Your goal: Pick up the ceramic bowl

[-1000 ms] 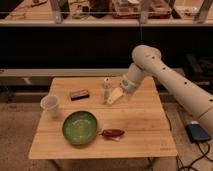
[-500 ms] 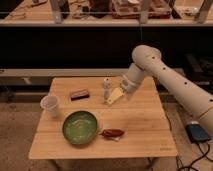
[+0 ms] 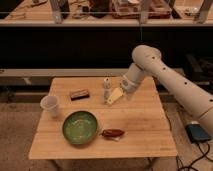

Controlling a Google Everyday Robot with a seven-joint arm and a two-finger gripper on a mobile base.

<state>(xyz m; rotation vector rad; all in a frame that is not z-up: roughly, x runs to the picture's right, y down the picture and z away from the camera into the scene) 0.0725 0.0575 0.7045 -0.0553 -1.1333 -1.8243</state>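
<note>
Here, ceramic bowl mouth-up, jaws behind it.

The arm runs off the right edge, its gripper above the far middle of the table, whose legs are cut off below, and the dark block can't be identified, but the reddish thing just beside the ceramic bowl looks like a chili pepper.
</note>
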